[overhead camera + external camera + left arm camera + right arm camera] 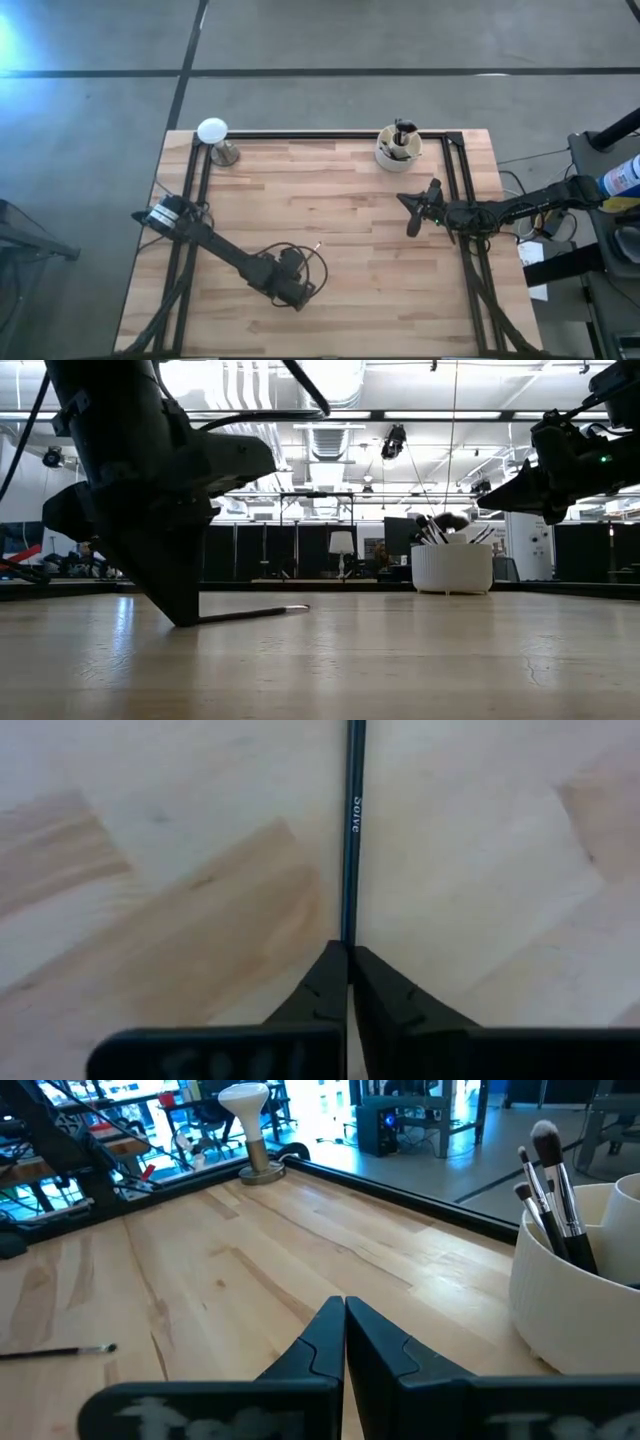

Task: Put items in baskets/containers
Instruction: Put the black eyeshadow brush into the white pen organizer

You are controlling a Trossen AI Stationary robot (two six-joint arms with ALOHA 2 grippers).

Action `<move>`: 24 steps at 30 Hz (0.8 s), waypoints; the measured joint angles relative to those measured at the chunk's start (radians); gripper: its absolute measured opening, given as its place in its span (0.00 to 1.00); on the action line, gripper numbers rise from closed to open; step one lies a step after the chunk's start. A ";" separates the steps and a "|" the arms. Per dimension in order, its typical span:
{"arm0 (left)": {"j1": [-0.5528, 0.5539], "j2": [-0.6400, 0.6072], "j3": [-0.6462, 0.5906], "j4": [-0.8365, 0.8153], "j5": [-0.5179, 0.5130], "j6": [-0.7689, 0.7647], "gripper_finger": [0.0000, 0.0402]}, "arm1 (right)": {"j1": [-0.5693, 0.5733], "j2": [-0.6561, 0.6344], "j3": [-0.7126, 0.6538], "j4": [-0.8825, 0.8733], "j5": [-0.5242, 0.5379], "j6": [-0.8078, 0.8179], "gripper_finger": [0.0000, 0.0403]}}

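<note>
Pale wood planking carrying everything here, table bare but for a few things. Lying flat near the middle, a little left of centre: one thin dark-handled brush, its handle pinched between the closed fingertips of the left gripper, tips pressing right down at the wood. Standing at the back edge toward the right corner: the cream-white cup, already bristling with other brushes. Hovering above the right side, well short of that cup: the right gripper, fingers together and gripping nothing. Likely trouble from here: slipping or pivoting of so slim a handle in a fingertip pinch while lifting, swinging sideways, or snagging on the crowded cup during lowering and tipping it over.
</note>
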 joint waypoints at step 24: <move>-0.076 -0.031 -0.028 0.176 -0.551 0.173 0.00 | 0.000 0.000 0.000 0.030 -0.133 0.060 0.02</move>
